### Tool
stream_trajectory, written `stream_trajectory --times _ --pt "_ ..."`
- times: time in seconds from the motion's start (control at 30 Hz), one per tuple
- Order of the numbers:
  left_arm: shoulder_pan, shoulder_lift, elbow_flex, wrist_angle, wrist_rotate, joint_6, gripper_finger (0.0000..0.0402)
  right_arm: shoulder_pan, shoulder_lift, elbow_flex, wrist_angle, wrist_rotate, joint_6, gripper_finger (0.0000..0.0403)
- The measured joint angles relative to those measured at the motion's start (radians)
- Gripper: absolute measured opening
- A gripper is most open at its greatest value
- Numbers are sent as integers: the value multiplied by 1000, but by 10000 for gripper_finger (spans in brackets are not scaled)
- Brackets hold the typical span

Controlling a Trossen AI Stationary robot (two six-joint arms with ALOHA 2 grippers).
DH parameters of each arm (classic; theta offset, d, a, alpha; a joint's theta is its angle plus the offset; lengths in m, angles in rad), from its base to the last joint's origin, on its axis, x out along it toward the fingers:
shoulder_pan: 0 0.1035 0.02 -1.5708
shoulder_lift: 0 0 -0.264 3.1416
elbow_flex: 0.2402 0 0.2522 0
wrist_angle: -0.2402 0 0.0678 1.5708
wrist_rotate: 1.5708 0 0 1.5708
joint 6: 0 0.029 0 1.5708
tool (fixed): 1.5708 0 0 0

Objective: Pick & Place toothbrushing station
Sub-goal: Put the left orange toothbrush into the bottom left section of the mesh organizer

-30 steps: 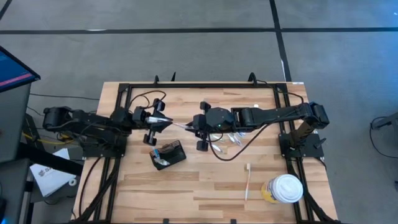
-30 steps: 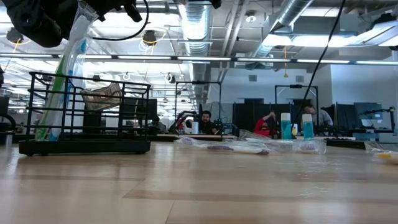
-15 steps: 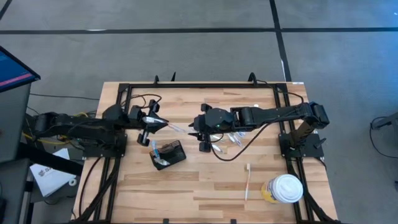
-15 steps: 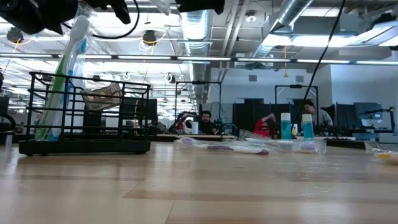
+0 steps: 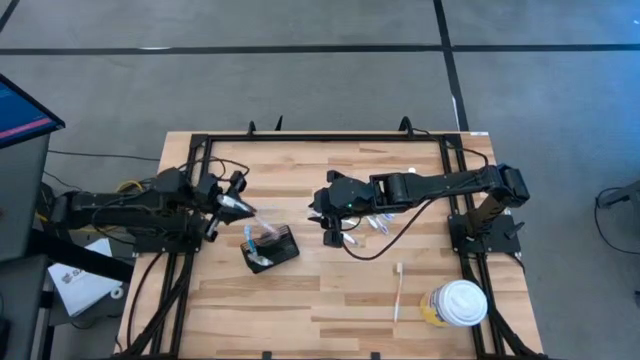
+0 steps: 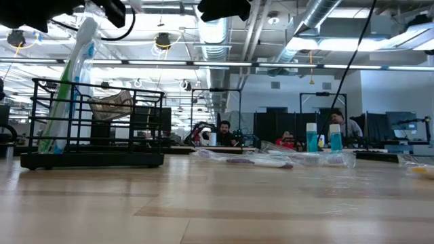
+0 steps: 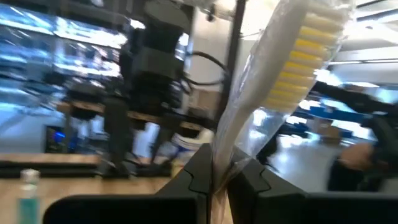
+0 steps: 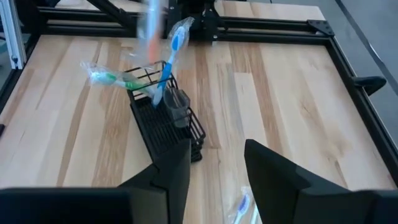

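Holder box [image 5: 271,247], left of centre in the high view: small, black, open wire mesh, with wrapped toothbrushes [image 8: 166,60] leaning inside. Left gripper [image 5: 238,207], pressed together, pinches what seems a wrapped toothbrush [image 7: 292,68] just above it. Right gripper [image 5: 322,217] stands spread, empty.

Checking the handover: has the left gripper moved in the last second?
Yes. In the high view the left gripper has pulled back toward the table's left side and now sits beside the holder, carrying a wrapped toothbrush.

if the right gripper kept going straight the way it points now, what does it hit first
Most likely the black holder box: the open right gripper points at it across bare table, with nothing between, though depth is hard to judge.
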Motion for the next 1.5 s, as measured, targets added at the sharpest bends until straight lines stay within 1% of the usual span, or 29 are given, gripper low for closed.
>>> stream_trajectory --times 0.1,0.13,0.4,0.53,0.73,0.8,0.93,1.0,1.1,1.17,1.23,1.5 --pt "0 -16 0 -23 74 -15 15 0 0 0 -1 0 0 135" --pt "0 -21 0 -31 85 -16 15 0 0 0 -1 0 0 133" --pt "-3 -27 0 -135 90 -10 15 0 0 0 -7 0 0 134" --pt "-32 -27 0 -149 89 36 15 0 0 0 -7 1 0 132" --pt "-123 -28 0 -176 42 78 15 0 0 0 -35 1 0 134" --pt "-152 -44 0 -210 17 81 15 0 0 0 -36 1 5 134" --pt "-196 -112 0 -339 -92 136 15 0 0 0 -36 1 11 132" --pt "-214 -145 0 -357 -124 156 15 0 0 0 -35 1 11 133" --pt "-235 -175 1 -364 -128 173 15 0 0 0 -34 1 11 136" --pt "-241 -190 1 -402 -131 181 15 0 0 0 -33 1 11 137" --pt "-246 -190 0 -427 -142 178 15 0 0 0 -32 1 11 136" --pt "-251 -190 -49 -442 -167 168 15 0 0 0 -32 1 10 134"
